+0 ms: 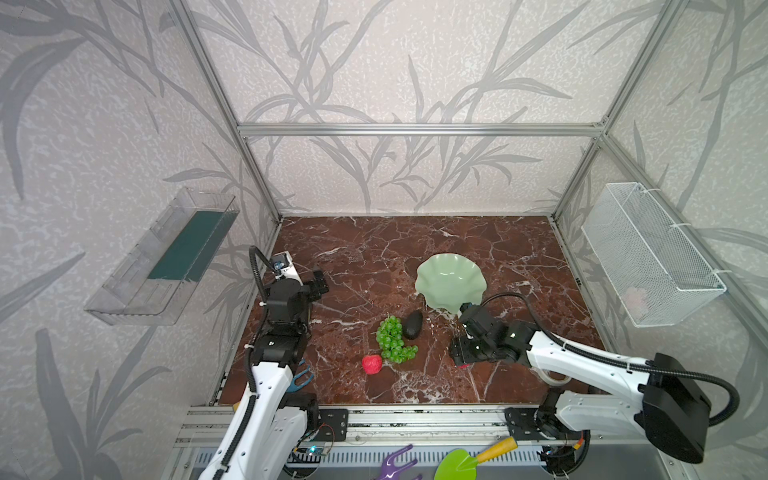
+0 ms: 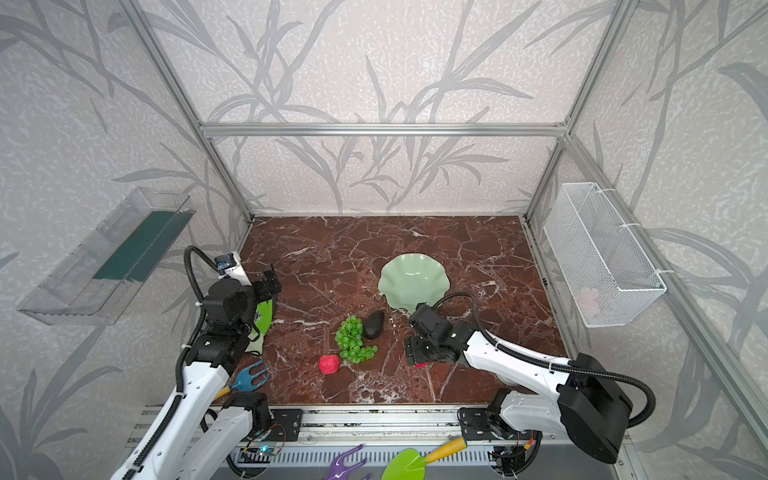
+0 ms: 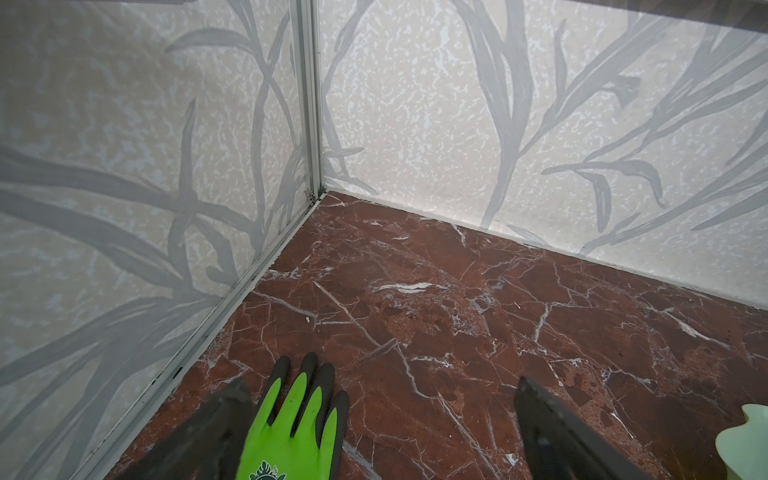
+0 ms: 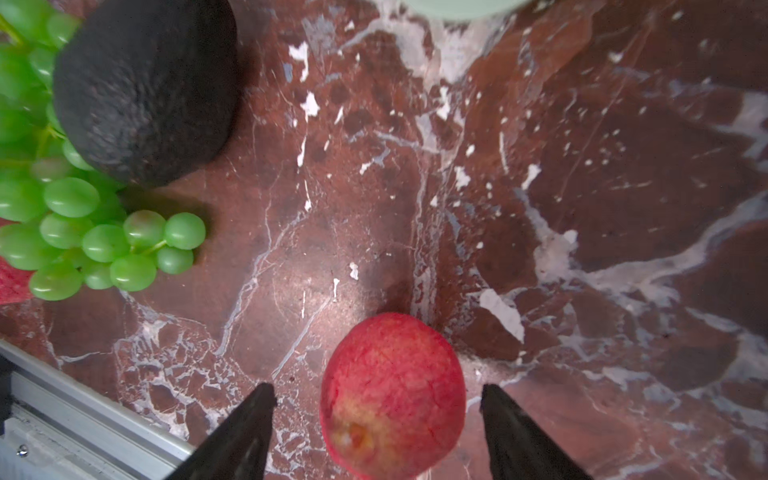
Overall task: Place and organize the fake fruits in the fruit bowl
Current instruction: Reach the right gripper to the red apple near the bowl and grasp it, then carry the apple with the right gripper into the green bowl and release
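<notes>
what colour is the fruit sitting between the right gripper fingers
The fruit is pinkish red with a yellowish patch, clearest in the right wrist view.

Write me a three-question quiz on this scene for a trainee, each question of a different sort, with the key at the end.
1. True or false: the fruit bowl already holds a fruit.
2. What sits between the open jaws of the right gripper? A) a banana B) a red fruit C) a lemon
3. Fill in: the avocado lies right beside the green ____.
Key: 1 false, the bowl is empty. 2 B. 3 grapes.
</notes>
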`<state>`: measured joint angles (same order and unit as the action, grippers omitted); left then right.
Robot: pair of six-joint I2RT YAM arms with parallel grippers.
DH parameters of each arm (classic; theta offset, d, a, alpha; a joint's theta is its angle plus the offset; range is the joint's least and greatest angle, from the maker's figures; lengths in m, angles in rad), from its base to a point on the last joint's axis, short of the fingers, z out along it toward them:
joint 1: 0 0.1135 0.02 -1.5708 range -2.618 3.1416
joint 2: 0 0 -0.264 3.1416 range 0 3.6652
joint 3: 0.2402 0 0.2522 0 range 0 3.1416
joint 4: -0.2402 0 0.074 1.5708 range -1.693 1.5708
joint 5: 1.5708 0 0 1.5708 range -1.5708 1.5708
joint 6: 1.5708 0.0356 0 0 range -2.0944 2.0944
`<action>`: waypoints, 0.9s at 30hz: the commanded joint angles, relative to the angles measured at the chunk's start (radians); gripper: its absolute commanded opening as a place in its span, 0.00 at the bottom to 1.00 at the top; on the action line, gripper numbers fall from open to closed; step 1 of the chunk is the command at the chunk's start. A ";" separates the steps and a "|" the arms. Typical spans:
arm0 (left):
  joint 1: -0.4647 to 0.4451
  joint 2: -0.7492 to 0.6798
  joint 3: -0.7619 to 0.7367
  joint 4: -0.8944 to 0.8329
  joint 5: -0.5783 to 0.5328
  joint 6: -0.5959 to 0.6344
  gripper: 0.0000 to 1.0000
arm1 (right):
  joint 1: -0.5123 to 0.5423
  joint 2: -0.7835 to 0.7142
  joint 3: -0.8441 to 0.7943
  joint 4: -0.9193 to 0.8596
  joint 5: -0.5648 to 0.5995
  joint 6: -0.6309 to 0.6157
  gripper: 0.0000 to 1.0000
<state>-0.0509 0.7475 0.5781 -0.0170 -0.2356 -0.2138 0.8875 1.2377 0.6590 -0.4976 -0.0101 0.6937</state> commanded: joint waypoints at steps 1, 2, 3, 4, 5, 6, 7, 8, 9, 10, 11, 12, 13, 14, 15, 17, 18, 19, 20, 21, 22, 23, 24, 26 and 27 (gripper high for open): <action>0.003 -0.004 0.009 -0.012 0.003 -0.013 0.98 | 0.033 0.039 -0.001 0.001 0.031 0.051 0.78; 0.003 -0.002 0.009 -0.012 0.003 -0.013 0.98 | 0.036 0.050 -0.002 0.008 0.035 0.057 0.77; 0.003 -0.003 0.010 -0.015 0.002 -0.014 0.98 | 0.037 0.058 -0.002 0.012 0.036 0.058 0.76; 0.003 -0.002 0.010 -0.014 0.003 -0.013 0.99 | 0.040 0.065 -0.002 0.016 0.041 0.062 0.76; 0.002 -0.002 0.009 -0.014 0.002 -0.015 0.98 | 0.043 0.070 -0.001 0.018 0.047 0.061 0.75; 0.003 0.000 0.009 -0.014 0.002 -0.015 0.98 | 0.046 0.074 0.000 0.016 0.055 0.063 0.74; 0.003 -0.001 0.010 -0.015 0.002 -0.016 0.98 | 0.049 0.079 0.001 0.014 0.065 0.063 0.74; 0.003 0.001 0.009 -0.014 0.002 -0.016 0.98 | 0.051 0.082 0.002 0.012 0.076 0.064 0.73; 0.003 0.002 0.009 -0.014 0.003 -0.016 0.98 | 0.051 0.087 -0.001 0.012 0.084 0.065 0.72; 0.003 0.004 0.010 -0.014 0.002 -0.017 0.98 | 0.051 0.093 -0.001 0.013 0.093 0.066 0.71; 0.003 0.006 0.011 -0.015 0.005 -0.018 0.98 | 0.051 0.098 -0.003 0.017 0.099 0.068 0.68; 0.003 0.007 0.011 -0.015 0.005 -0.018 0.99 | 0.051 0.104 -0.004 0.017 0.105 0.070 0.66; 0.003 0.007 0.011 -0.015 0.007 -0.018 0.98 | 0.052 0.108 -0.003 0.021 0.108 0.073 0.64; 0.003 0.007 0.011 -0.016 0.007 -0.018 0.98 | 0.054 0.112 -0.004 0.024 0.111 0.072 0.61; 0.004 0.007 0.011 -0.017 0.007 -0.019 0.98 | 0.055 0.115 -0.002 0.025 0.114 0.071 0.59; 0.003 0.007 0.011 -0.018 0.007 -0.020 0.99 | 0.064 0.115 0.009 0.012 0.137 0.065 0.55; 0.004 0.008 0.011 -0.018 0.005 -0.021 0.98 | 0.072 0.115 0.020 -0.001 0.152 0.061 0.54; 0.002 0.008 0.011 -0.018 0.005 -0.021 0.98 | 0.084 0.113 0.038 -0.015 0.170 0.054 0.54; 0.003 0.012 0.011 -0.019 0.003 -0.022 0.98 | 0.099 0.111 0.058 -0.031 0.186 0.046 0.53; 0.003 0.014 0.012 -0.020 0.003 -0.021 0.98 | 0.111 0.110 0.077 -0.046 0.201 0.042 0.53; 0.003 0.013 0.013 -0.021 0.002 -0.021 0.98 | 0.123 0.108 0.103 -0.069 0.214 0.036 0.53; 0.003 0.014 0.013 -0.023 0.001 -0.022 0.98 | 0.130 0.104 0.131 -0.092 0.219 0.031 0.52; 0.003 0.015 0.012 -0.024 -0.001 -0.022 0.98 | 0.130 0.097 0.151 -0.108 0.219 0.032 0.52; 0.003 0.019 0.013 -0.027 -0.006 -0.025 0.98 | 0.130 0.058 0.181 -0.119 0.216 0.027 0.52; 0.003 0.021 0.014 -0.029 -0.007 -0.025 0.98 | 0.130 0.039 0.192 -0.116 0.220 0.017 0.52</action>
<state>-0.0509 0.7650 0.5777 -0.0338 -0.2340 -0.2260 1.0122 1.3338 0.8055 -0.5579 0.1677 0.7338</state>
